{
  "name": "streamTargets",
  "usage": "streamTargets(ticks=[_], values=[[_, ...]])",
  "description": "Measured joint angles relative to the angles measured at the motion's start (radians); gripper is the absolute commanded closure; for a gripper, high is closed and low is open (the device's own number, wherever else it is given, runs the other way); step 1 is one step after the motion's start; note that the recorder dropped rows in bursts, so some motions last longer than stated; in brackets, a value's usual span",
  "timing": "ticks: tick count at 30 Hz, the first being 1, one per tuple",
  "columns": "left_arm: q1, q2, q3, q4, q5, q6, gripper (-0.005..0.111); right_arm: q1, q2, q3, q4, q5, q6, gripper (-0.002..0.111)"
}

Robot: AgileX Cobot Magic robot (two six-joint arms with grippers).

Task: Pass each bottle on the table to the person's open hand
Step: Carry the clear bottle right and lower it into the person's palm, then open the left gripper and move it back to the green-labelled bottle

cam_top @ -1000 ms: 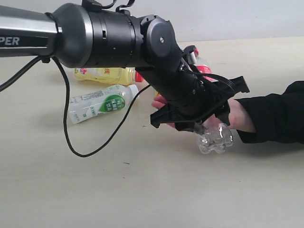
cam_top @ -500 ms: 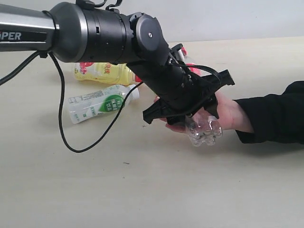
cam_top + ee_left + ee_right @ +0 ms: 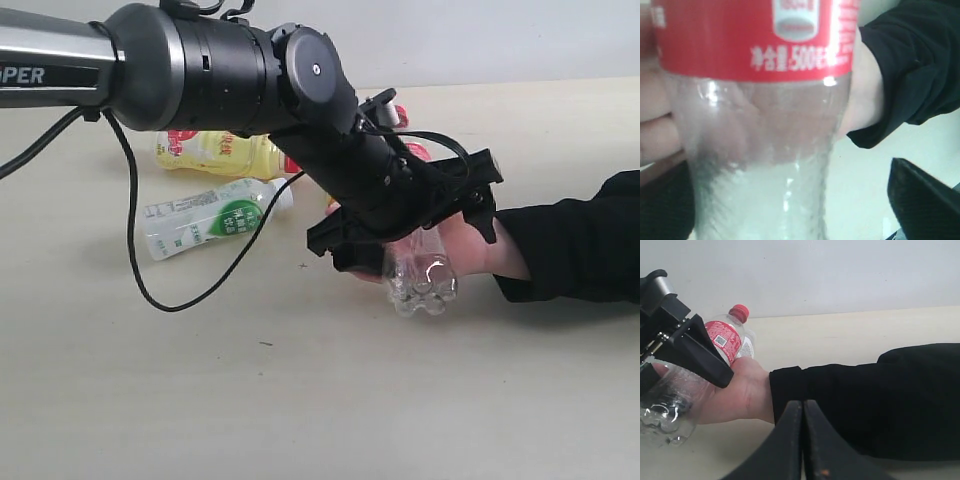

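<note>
left tool (image 3: pixel 410 215) tilted down (jaws apart) astride bottle (image 3: pixel 422 278)

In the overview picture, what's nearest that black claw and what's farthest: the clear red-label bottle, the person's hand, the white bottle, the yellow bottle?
From the left gripper:
1. clear red-label bottle, between its jaws
2. person's hand, just beneath that bottle
3. white bottle and yellow bottle, lying off to the left; too close to call

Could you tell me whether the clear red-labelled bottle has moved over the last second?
Yes: the red-labelled bottle has shifted slightly left, toward the white green-labelled bottle lying still on the table.
</note>
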Motion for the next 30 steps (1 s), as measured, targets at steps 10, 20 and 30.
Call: streamTargets(ticks=[10,20,30], values=[[0.029,-0.041,0.000,0.006,0.156,0.142,0.014,0.000,0.000,0.000,0.000,0.000,0.000,0.108],[0.038,-0.207,0.000,0.227,0.378,0.219,0.014,0.000,0.000,0.000,0.000,0.000,0.000,0.108],[0.038,-0.368,0.015,0.641,0.552,0.292,0.014,0.000,0.000,0.000,0.000,0.000,0.000,0.108]])
